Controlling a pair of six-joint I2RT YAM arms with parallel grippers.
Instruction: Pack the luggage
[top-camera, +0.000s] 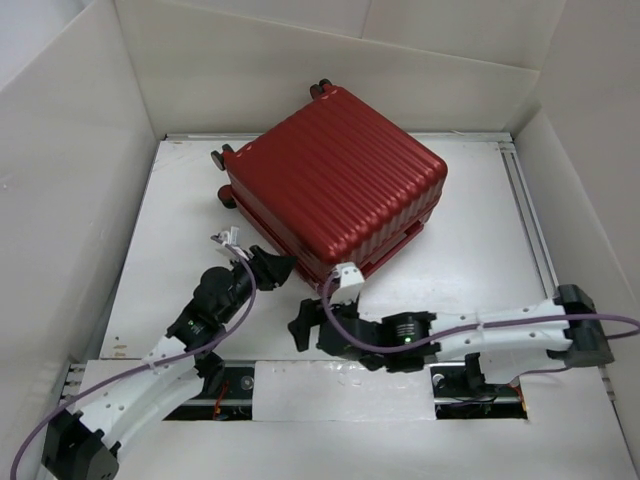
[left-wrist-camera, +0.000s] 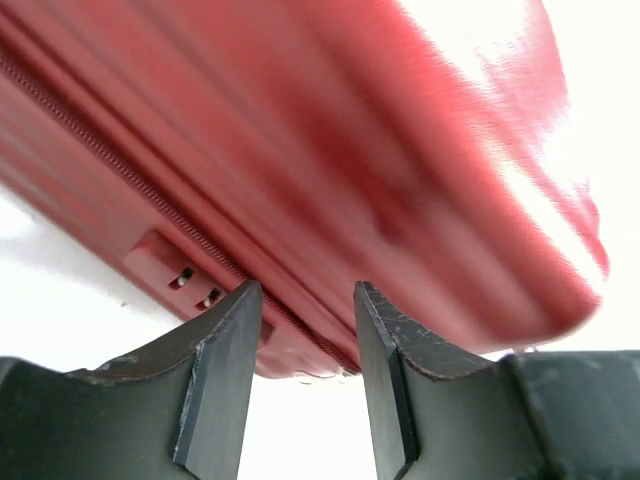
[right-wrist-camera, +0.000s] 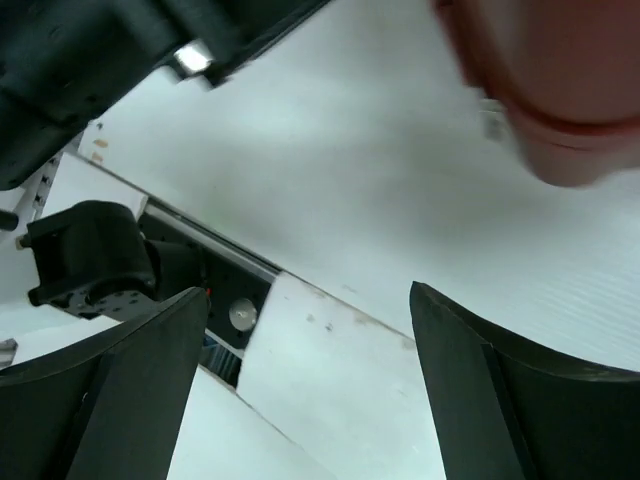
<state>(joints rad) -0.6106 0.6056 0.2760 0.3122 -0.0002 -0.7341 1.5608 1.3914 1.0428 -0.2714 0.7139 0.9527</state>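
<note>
**A:** Where's the suitcase (top-camera: 335, 185)?

**B:** Closed and flat on the table's far half, its long axis running from 10 to 4 o'clock.

**A:** Which arm is nearer?

**B:** The left gripper (top-camera: 280, 266). Its fingers are parted and empty, with the zip seam (left-wrist-camera: 110, 158) just ahead at 11 o'clock. The right gripper (top-camera: 298, 325) is also spread and empty, and sits farther off.

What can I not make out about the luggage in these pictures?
Contents: the luggage is closed in every view; its shell hides them.
Digits of the lock: left wrist view, blurred and too small.
Most of the luggage: right wrist view, blurred and cut off by the top edge.
</note>
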